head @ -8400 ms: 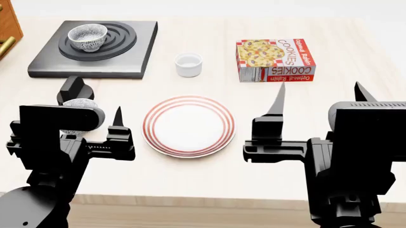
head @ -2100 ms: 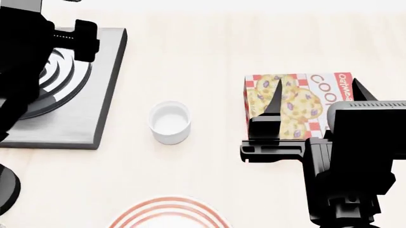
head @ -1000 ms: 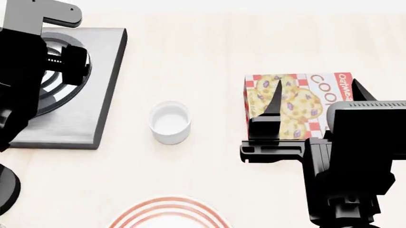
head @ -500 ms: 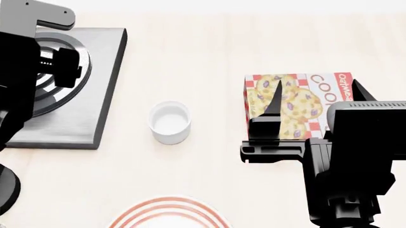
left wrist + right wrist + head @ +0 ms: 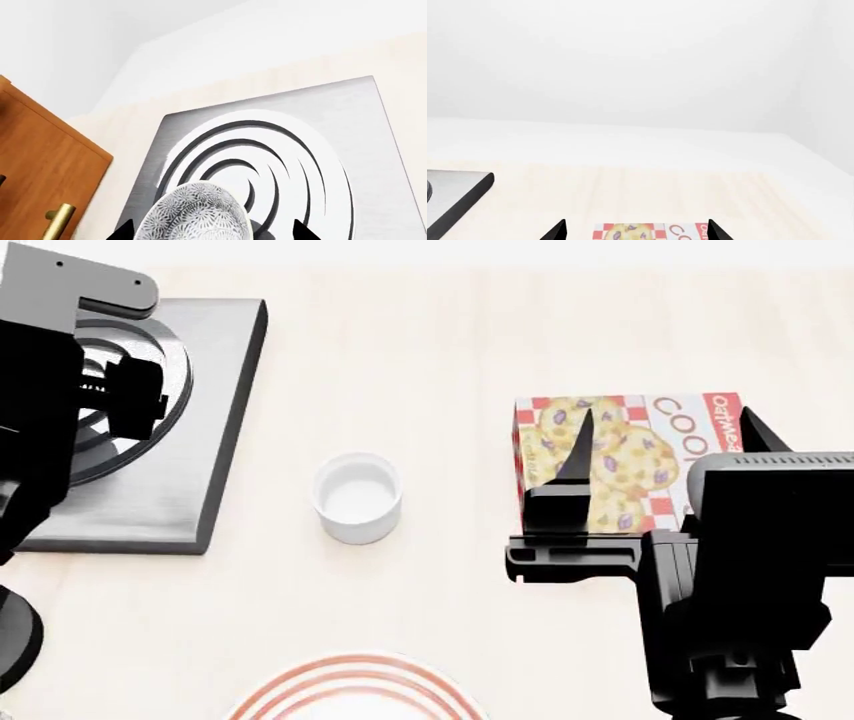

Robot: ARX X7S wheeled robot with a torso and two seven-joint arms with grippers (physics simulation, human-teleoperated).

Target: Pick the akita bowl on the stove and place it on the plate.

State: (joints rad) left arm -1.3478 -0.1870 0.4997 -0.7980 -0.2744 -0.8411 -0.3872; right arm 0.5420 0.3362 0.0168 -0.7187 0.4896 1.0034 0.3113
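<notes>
Half a second on, your left gripper sits higher, jaws clamped on bowl, lifted off stove. Right gripper apart, idle. Plate next.

Both arms are matte black and rounded — curved housings. The right gripper carries two slim, pointed black fingers on a ribbed crossbar. The left arm is all black.
</notes>
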